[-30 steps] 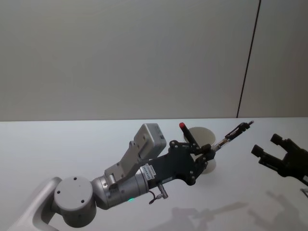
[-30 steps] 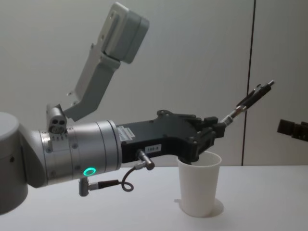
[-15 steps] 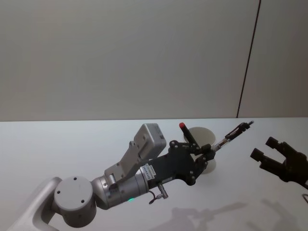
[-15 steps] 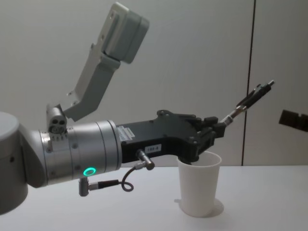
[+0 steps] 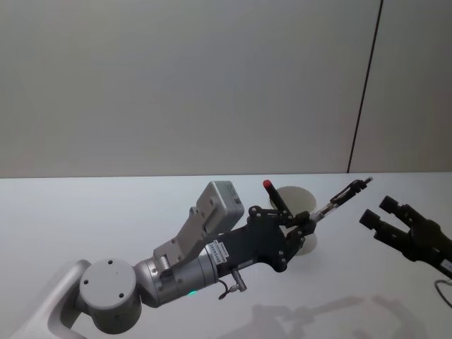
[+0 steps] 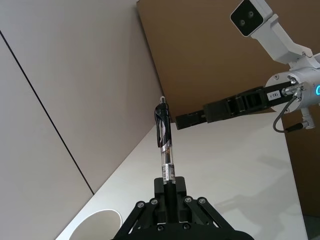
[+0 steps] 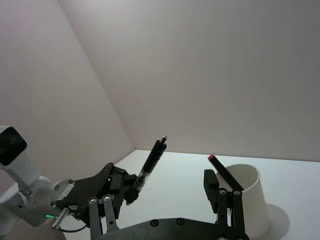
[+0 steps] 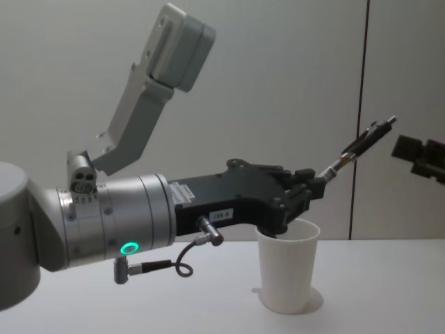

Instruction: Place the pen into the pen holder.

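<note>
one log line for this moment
left gripper: shut on black clear-barrelled pen, tilted above white paper cup | right gripper: jaws open, in the air right of the pen | pen not in cup

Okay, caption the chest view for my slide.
Left hand holds the pen tilted above the pen holder; right hand hovers nearby, open.

Setting: a bare robot test cell or laboratory bench. A plain white tabletop runs up to a smooth, unmarked grey wall, which is broken by a single dark vertical panel seam toward the tabletop's far right edge. The left wrist view shows a brown panel adjoining the grey wall, and the surfaces carry no furnishings, decoration or household items.
</note>
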